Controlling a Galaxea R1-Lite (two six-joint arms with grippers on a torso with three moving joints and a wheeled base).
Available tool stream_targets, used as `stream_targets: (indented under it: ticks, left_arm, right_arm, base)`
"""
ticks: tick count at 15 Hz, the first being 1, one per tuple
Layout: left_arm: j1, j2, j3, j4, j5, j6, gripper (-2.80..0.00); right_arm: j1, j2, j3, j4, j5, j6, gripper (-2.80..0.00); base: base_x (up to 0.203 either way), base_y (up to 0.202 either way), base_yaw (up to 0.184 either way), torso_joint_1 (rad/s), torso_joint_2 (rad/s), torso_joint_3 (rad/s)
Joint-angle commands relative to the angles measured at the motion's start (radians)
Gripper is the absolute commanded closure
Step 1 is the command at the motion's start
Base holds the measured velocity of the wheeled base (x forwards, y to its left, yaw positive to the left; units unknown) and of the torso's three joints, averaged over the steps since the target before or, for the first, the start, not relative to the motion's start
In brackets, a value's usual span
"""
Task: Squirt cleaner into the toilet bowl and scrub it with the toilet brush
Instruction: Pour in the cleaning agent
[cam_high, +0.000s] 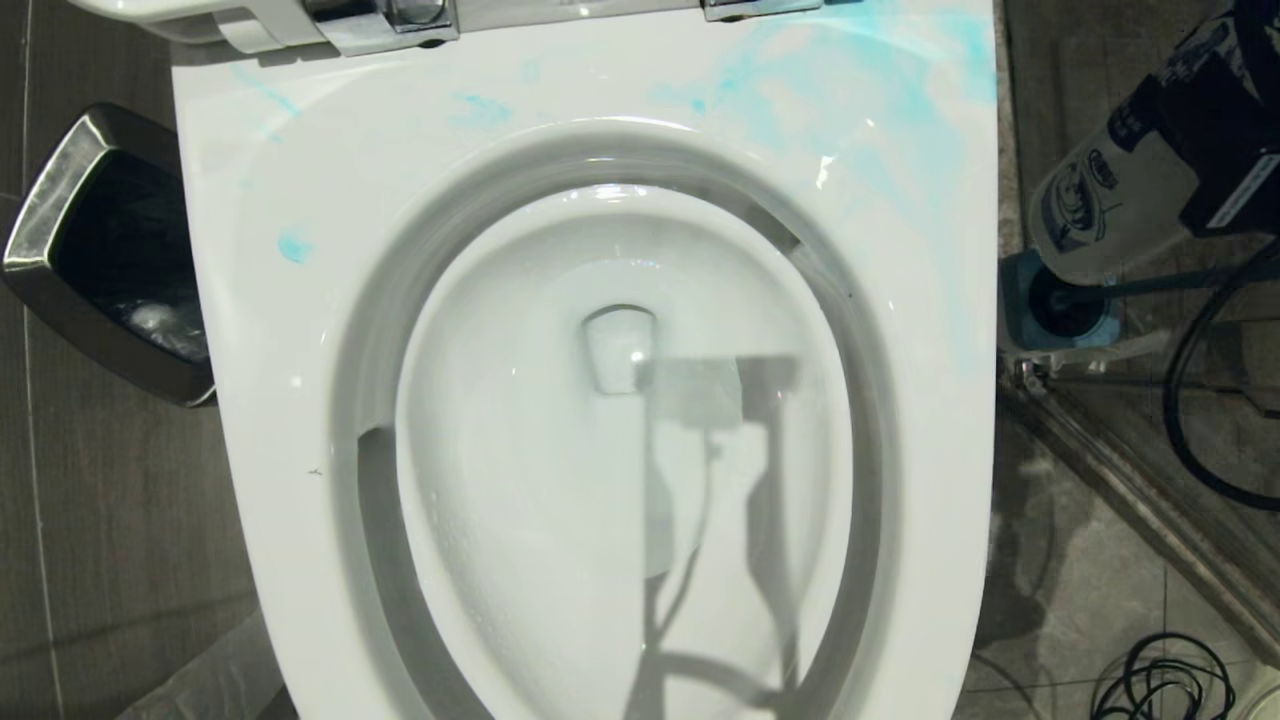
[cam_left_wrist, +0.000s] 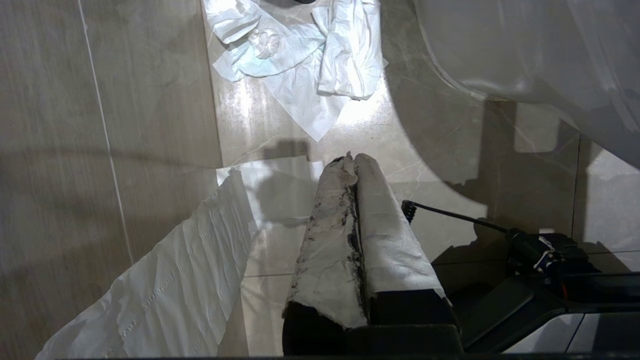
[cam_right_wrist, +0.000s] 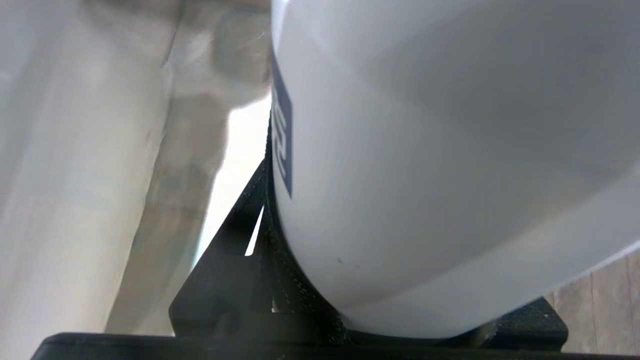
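Note:
The white toilet bowl (cam_high: 280, 400) fills the head view from above, lid up, with turquoise smears on its far and right rim. My right gripper (cam_high: 1175, 140) hangs past the bowl's right edge, at the top right, shut on the cleaner (cam_high: 1100, 200), a white labelled bottle. In the right wrist view the cleaner (cam_right_wrist: 425, 150) fills the frame between the black fingers (cam_right_wrist: 240, 235). Below the bottle, the toilet brush (cam_high: 1150, 287) stands in its blue holder (cam_high: 1025, 300) on the floor. My left gripper (cam_left_wrist: 352, 162) is parked low over the floor, its paper-wrapped fingers pressed together.
A steel-rimmed bin (cam_high: 110, 250) stands left of the bowl. Black cables (cam_high: 1165, 680) and a metal floor rail (cam_high: 1130, 480) lie on the right. Crumpled tissue (cam_left_wrist: 300, 50) and a paper strip (cam_left_wrist: 165, 290) lie on the tiles beside the bowl's outer wall (cam_left_wrist: 525, 45).

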Motion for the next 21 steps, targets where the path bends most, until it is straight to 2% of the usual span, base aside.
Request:
stream_targets:
  ticks: [1, 8, 21]
  left_arm:
    - [0.0, 0.002, 0.0, 0.0, 0.001, 0.0, 0.0]
    - [0.0, 0.002, 0.0, -0.002, 0.001, -0.007, 0.0]
    - [0.0, 0.002, 0.0, -0.002, 0.001, -0.006, 0.0]
  right_arm:
    - [0.001, -0.054, 0.011, 0.004, 0.006, -0.039, 0.0]
    - [0.001, -0.05, -0.006, 0.004, -0.018, -0.101, 0.0]
    - [0.001, -0.051, -0.007, 0.004, -0.03, -0.113, 0.0]
  base:
    - [0.0, 0.0, 0.0, 0.0, 0.0, 0.0]
    - [0.0, 0.0, 0.0, 0.0, 0.0, 0.012]
    - [0.0, 0.0, 0.0, 0.002, 0.0, 0.191]
